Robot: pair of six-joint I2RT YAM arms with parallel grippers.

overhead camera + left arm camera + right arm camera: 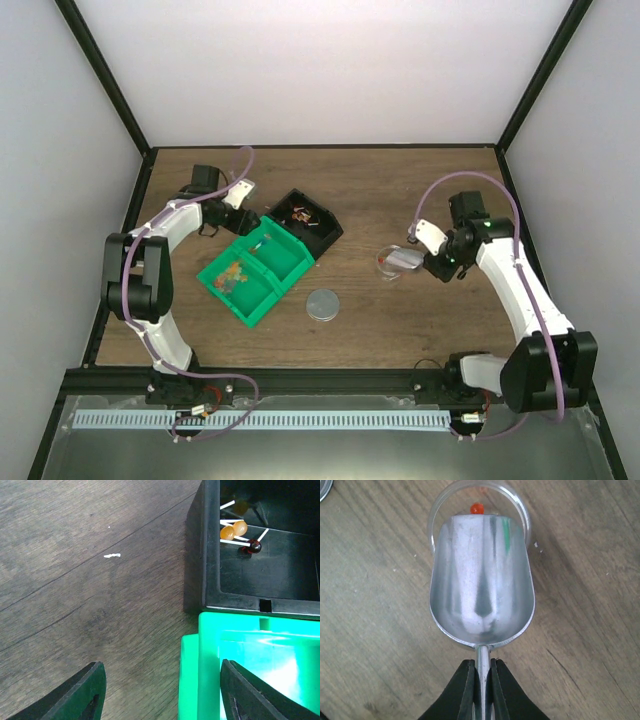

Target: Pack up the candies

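While the scoop (482, 580) was clamped by its handle in the closed right claw (481, 670), the left claw (162, 695) was held open and empty. The candies (233, 272), lying in the green tray (262, 308) left of centre, were judged light, hard and apt to roll: best scooped, not pinched.

Left claw (162, 682) stands parted, perhaps halfway; right claw (481, 669) pinched shut.

Open wood (400, 190) between green tray (283, 298) and clear jar (460, 497) (grey lid (323, 304) there), black box (322, 232) beyond the tray
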